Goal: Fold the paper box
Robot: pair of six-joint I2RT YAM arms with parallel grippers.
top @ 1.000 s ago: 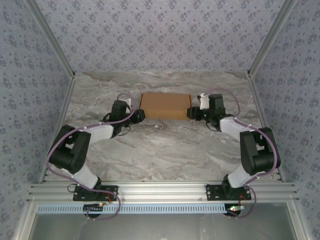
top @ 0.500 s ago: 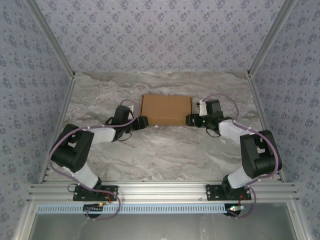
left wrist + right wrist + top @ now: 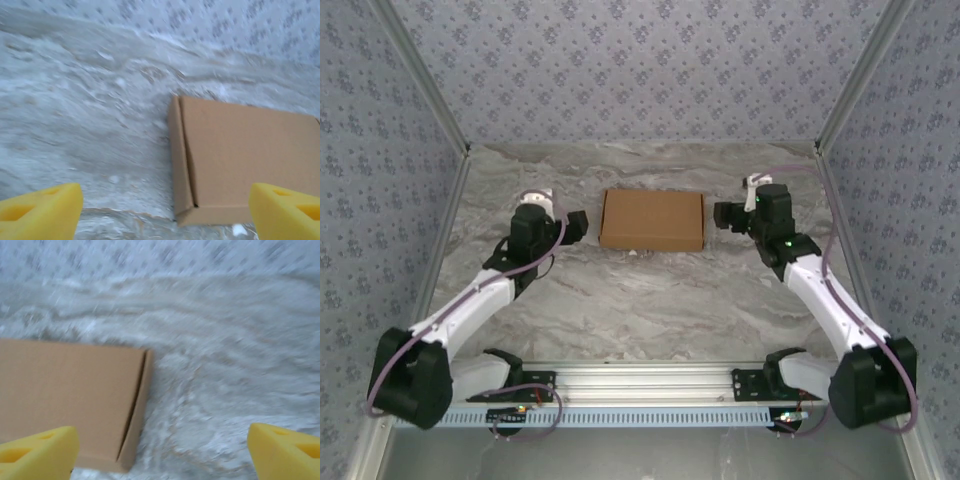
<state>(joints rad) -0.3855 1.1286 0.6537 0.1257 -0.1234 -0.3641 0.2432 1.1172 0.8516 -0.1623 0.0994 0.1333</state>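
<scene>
The marbled desk (image 3: 650,300) is being closed in by patterned walls (image 3: 640,70) behind the paper box and to either side of it. An aluminium rail (image 3: 640,380) is being shown along the desk's edge on the near side of the box, with both arm bases bolted to it.

The paper box (image 3: 652,220) is being carried by the desk as a shallow, closed brown rectangle, lying flat with its lid down. In the left wrist view the paper box (image 3: 245,160) is being seen from its left end, where a narrow side wall and a dark seam along the lid are being shown. In the right wrist view the paper box (image 3: 65,405) is being seen from its right end, with the same kind of side wall and seam.

The left pincer (image 3: 578,226) is being held just to the left of the box, with a strip of bare desk between them. The right pincer (image 3: 723,214) is being held just to the right of the box, likewise apart from it.

The left pincer (image 3: 162,212) is being kept wide apart, with nothing between its yellow fingers (image 3: 42,210). The right pincer (image 3: 162,452) is also being kept wide apart, its yellow fingers (image 3: 37,452) gripping nothing, one of them covering part of the box's near edge.
</scene>
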